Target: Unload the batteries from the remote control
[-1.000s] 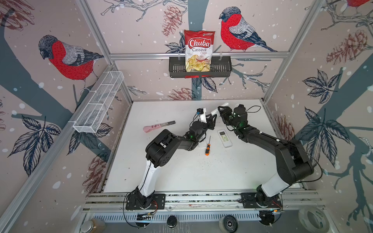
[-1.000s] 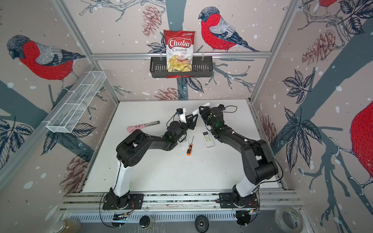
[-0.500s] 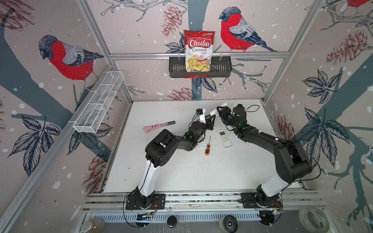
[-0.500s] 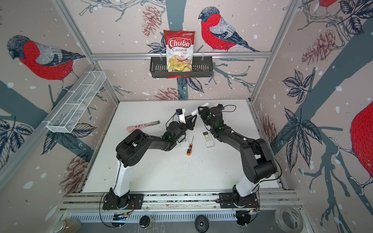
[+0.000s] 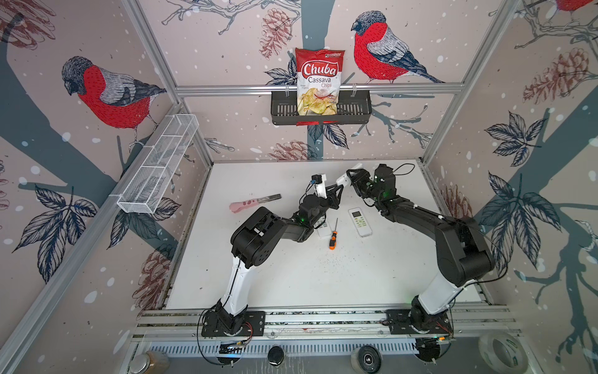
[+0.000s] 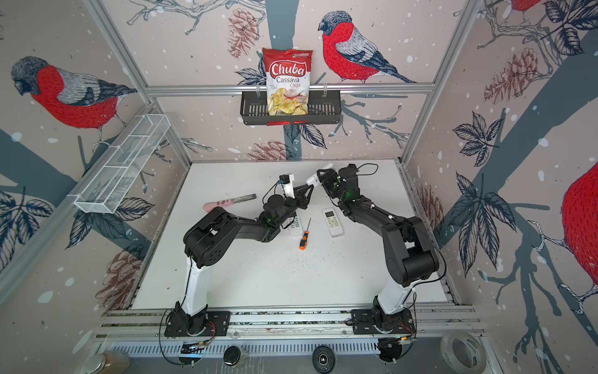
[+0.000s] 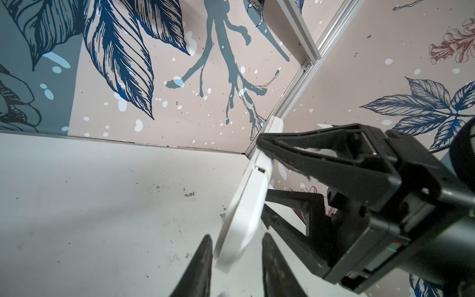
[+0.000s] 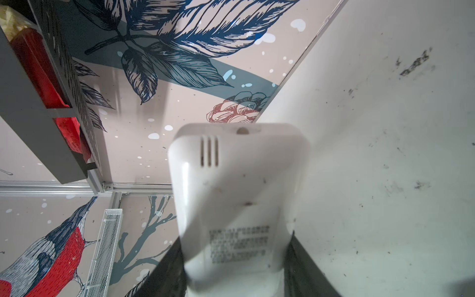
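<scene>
Nearest, on the white table [image 5: 291, 275], an orange-handled screwdriver [image 5: 332, 235] lies between a face-up remote [image 5: 360, 221] and another remote [image 5: 323, 229] half under the left arm. Farther back, the right gripper [image 8: 236, 257] is clamped on the sides of a third remote [image 7: 246, 205] raised off the table, the batteries hidden from view. The left gripper [image 7: 237, 246] straddles its lower end, jaws partly apart; I cannot tell whether they press it. Farthest, the black wall basket [image 5: 354, 110] holds a bag of Chuba cassava chips [image 5: 318, 81].
</scene>
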`<control>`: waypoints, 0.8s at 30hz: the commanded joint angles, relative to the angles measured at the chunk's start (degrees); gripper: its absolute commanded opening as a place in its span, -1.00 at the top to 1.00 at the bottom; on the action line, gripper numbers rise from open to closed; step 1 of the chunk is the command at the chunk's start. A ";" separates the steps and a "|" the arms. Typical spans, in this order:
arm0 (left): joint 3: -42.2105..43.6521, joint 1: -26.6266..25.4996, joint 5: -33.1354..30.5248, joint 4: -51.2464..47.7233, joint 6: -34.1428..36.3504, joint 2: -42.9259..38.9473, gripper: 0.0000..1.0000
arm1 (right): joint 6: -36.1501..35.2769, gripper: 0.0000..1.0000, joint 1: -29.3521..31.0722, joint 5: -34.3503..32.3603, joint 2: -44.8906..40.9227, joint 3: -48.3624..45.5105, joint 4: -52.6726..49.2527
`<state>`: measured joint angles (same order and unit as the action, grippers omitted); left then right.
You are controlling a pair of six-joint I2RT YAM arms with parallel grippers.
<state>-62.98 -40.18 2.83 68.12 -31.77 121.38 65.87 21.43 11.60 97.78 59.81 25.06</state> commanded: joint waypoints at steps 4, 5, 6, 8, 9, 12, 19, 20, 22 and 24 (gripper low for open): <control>0.20 0.19 1.37 3.07 -0.62 -0.95 0.18 | -1.46 0.23 -0.14 1.33 0.13 0.88 0.96; 0.48 0.19 1.42 3.23 -0.63 -1.20 0.18 | -1.60 0.24 -0.20 1.34 0.13 0.92 0.94; 0.89 0.19 1.47 3.46 -0.66 -1.44 0.18 | -1.68 0.24 -0.31 1.32 0.13 0.92 0.78; 1.63 0.19 1.48 4.01 -0.71 -1.83 0.18 | -1.79 0.24 -0.50 1.33 0.26 1.01 0.73; 1.88 0.19 1.55 4.17 -0.68 -2.06 0.18 | -1.79 0.24 -0.55 1.52 0.35 1.01 0.83; 2.14 0.19 2.05 4.09 -0.68 -2.29 0.18 | -1.79 0.24 -0.82 1.67 0.57 1.10 0.78; 2.13 0.02 2.16 4.04 -0.78 -2.47 0.18 | -1.54 0.24 -0.95 1.90 1.51 1.35 1.19; 1.85 0.02 2.25 3.90 -0.84 -2.38 0.19 | -1.45 0.24 -0.95 2.08 1.75 1.52 1.23; 1.27 -0.06 2.39 3.63 -0.91 -2.23 0.20 | -1.36 0.24 -0.86 2.20 1.98 1.70 1.35; 0.80 -0.31 2.14 3.43 -0.82 -2.12 0.20 | -1.35 0.24 -0.84 2.13 2.08 1.71 1.31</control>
<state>-61.49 -40.25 4.43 68.71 -32.60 119.37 64.66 20.49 13.08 99.77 61.06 24.82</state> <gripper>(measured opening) 0.399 0.559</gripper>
